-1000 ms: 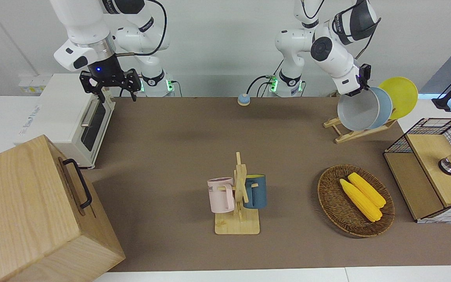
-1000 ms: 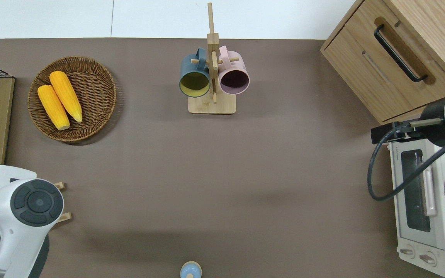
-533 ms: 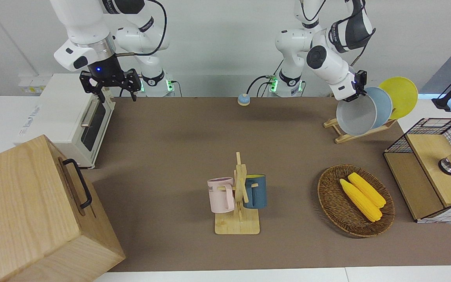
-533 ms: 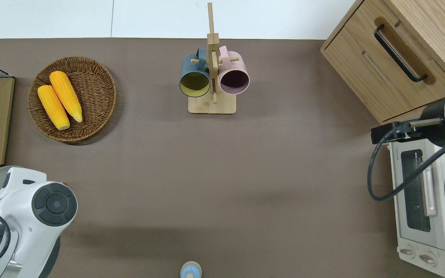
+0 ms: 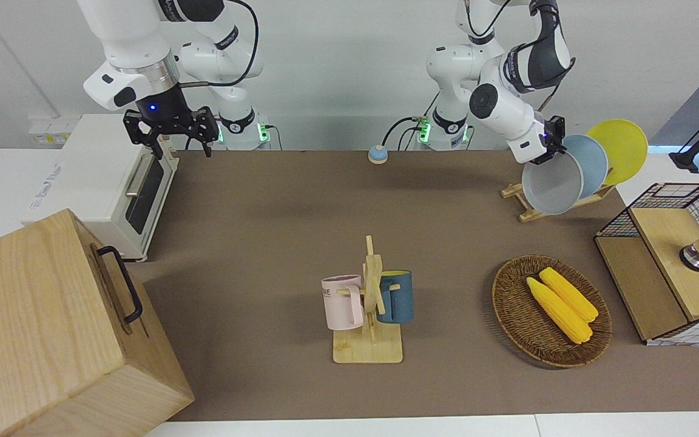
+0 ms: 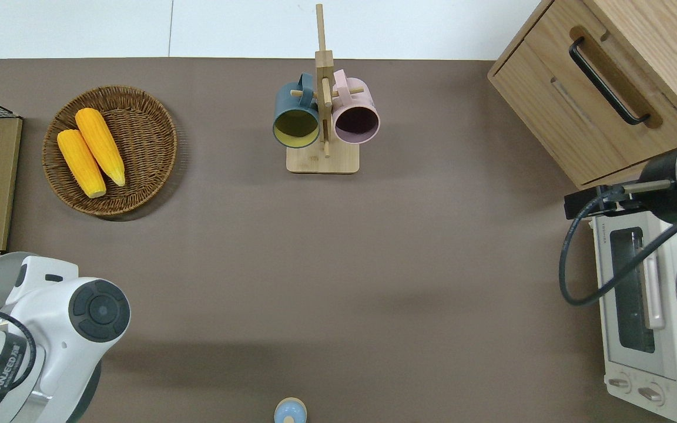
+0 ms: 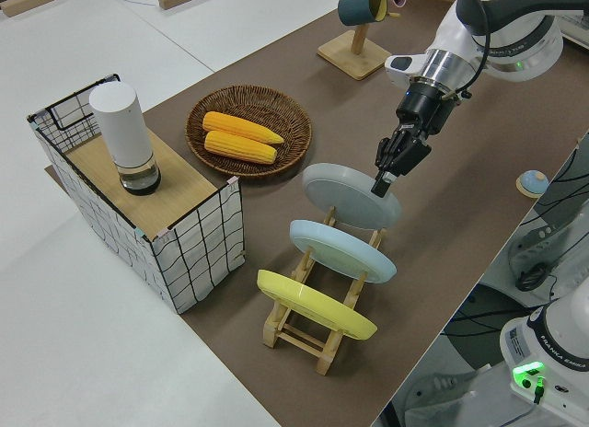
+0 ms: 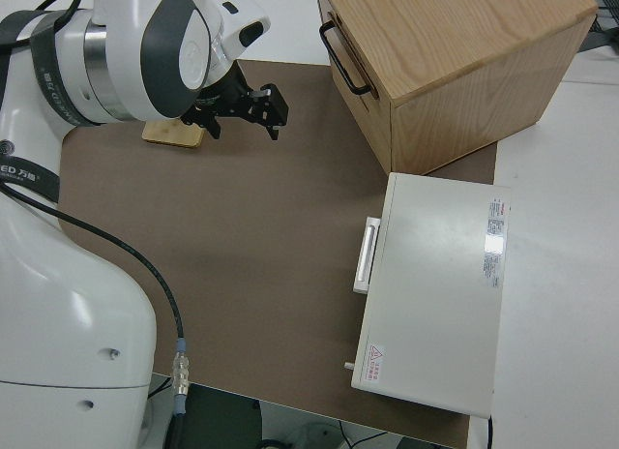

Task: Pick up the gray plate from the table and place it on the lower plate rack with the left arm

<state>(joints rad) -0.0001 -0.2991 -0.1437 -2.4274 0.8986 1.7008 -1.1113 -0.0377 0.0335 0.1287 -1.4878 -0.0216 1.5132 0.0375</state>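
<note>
The left end effector (image 7: pixel 385 177) pinches the rim of the gray plate (image 7: pixel 350 194), fingers closed on its edge. The plate stands tilted at the lowest slot of the rack (image 7: pixel 317 328), near the bench corner at the left arm's end on the robots' edge. The blue plate (image 7: pixel 340 249) and the yellow plate (image 7: pixel 313 304) lean in the next slots up. The right arm is parked, its end effector (image 5: pixel 170 128) spread wide.
</note>
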